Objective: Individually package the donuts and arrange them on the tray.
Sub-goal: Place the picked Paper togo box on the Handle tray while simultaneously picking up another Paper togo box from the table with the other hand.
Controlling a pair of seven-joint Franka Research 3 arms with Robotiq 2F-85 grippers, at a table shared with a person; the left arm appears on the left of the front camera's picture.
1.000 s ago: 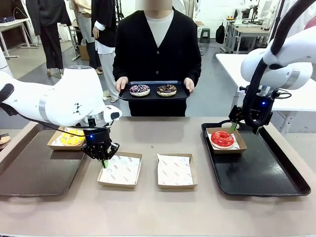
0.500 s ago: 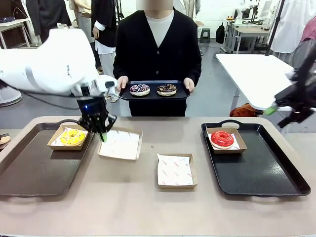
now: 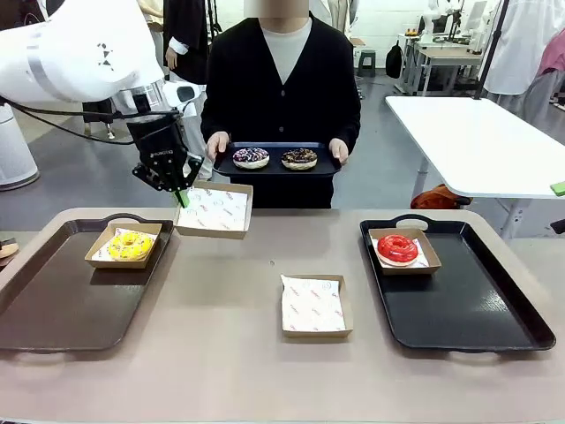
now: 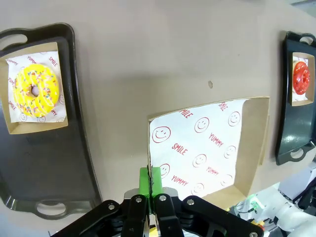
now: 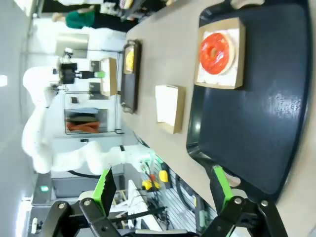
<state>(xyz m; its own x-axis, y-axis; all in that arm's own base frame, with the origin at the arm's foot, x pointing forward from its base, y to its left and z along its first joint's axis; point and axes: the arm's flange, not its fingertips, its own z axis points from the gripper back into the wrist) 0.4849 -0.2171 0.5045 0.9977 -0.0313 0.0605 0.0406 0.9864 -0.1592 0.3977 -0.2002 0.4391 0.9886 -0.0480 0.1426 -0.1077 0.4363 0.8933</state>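
Left end effector [image 3: 182, 196] has risen since half a second ago, carrying the empty box [image 3: 214, 210] off the table [image 3: 221, 362] to the height of the small tray [image 3: 274, 172] held by the person [image 3: 282, 88]; right arm has withdrawn past the picture's right edge.

Its green pads are closed narrow on the box's rim at one corner; box hangs tilted, open face toward the robot's side, long side running left-right. Liner paper [image 4: 202, 143] printed in red: "SMILE", "YUMMY", smiley faces.

Dark sprinkled donut [image 3: 251, 158] and chocolate sprinkled donut [image 3: 299, 159] lie flat side by side on the small tray, holes up; being rings, no long axis. Yellow donut [image 3: 129, 245] flat in its box at the far end of the left tray [image 3: 53, 318]; red donut [image 3: 397, 248] flat in its box at the far left corner of the right tray [image 3: 477, 327]. Second empty box [image 3: 315, 306] on the table between the trays.

Right end effector [image 5: 163, 190], wrist view: fingers spread wide, nothing between them.
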